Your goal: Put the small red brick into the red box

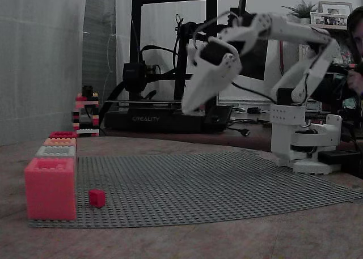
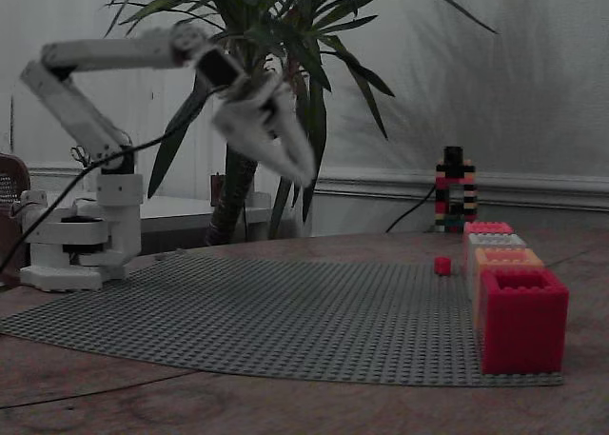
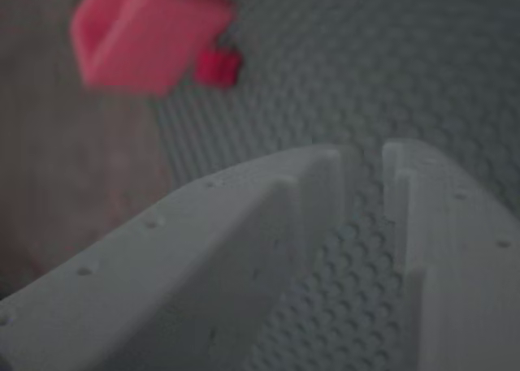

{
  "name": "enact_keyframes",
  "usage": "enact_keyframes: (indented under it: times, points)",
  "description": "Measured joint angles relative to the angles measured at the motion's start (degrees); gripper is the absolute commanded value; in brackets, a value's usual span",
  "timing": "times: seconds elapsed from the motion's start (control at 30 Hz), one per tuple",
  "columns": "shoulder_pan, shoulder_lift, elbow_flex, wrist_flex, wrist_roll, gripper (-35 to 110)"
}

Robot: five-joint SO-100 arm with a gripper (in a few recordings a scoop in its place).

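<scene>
The claw (image 1: 190, 106) hangs high over the grey studded baseplate (image 1: 227, 185), fingers a narrow gap apart, empty. It should descend toward the baseplate's box-side edge, centring over the small red brick (image 1: 97, 198), which sits just beside the pink box (image 1: 50, 188). Behind the worn table (image 1: 170, 242) stand a 3D printer (image 1: 170, 60) and a potted plant (image 2: 276, 35).

You get two low table cameras facing each other across the grey baseplate (image 1: 215, 185), and one wrist camera looking down close.
</scene>
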Motion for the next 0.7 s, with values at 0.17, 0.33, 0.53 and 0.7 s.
enact_keyframes:
  times: [0.17, 0.33, 0.53, 0.7]
  points:
    - [-3.08, -17.49, -13.45, 0.26, -5.71, 3]
    - [-5.89, -33.40, -28.04, 5.71, -0.79, 9]
    - [-7.38, -47.81, -44.38, 10.28, 5.63, 12]
    - [-7.73, -55.99, -53.61, 13.27, 12.57, 14]
